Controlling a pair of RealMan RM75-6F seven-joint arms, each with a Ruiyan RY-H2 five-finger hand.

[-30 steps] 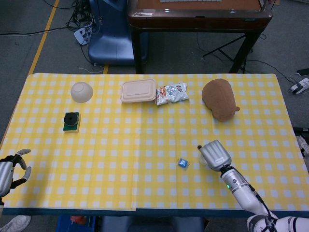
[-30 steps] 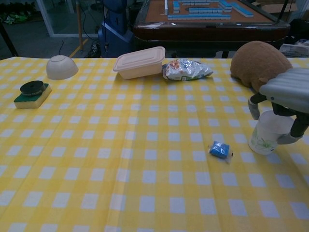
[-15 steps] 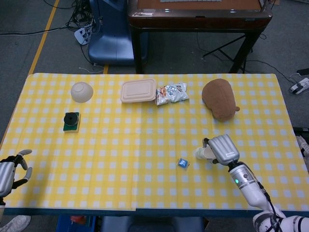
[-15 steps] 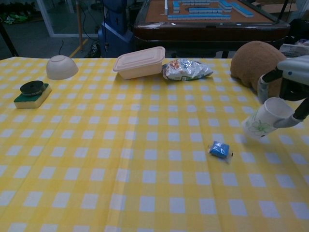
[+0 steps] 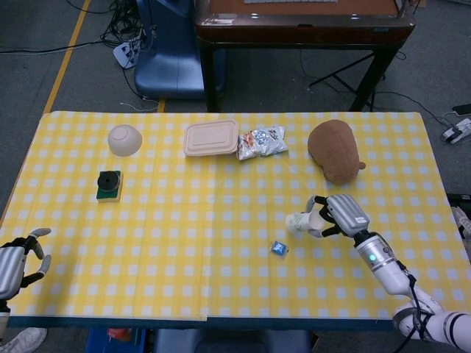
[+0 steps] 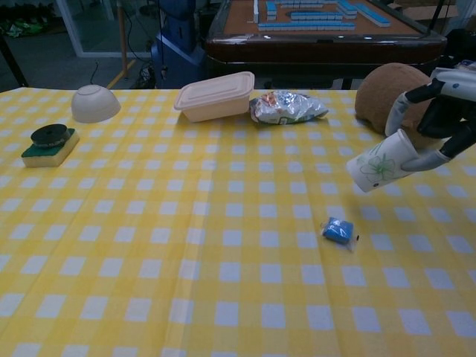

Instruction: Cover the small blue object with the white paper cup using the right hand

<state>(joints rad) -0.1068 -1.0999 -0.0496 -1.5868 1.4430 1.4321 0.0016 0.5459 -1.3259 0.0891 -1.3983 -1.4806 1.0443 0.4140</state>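
Note:
The small blue object (image 5: pixel 279 248) (image 6: pixel 338 230) lies on the yellow checked tablecloth, right of centre and near the front. My right hand (image 5: pixel 340 215) (image 6: pixel 440 123) grips the white paper cup (image 5: pixel 297 221) (image 6: pixel 381 164), lifted off the table and tipped on its side, base pointing left. The cup hangs above and slightly right of the blue object, not touching it. My left hand (image 5: pixel 16 259) hovers above the table's front left corner, fingers spread and holding nothing; only the head view shows it.
Along the back stand a white bowl (image 5: pixel 124 139), a beige lidded box (image 5: pixel 211 137), a foil snack bag (image 5: pixel 261 141) and a brown plush (image 5: pixel 335 151). A green sponge with a black disc (image 5: pixel 109 184) sits at left. A dark table (image 5: pixel 305 22) stands behind.
The right hand lifted the cup off the table, carried it left and back, and tilted it from upright onto its side. The left hand stayed put.

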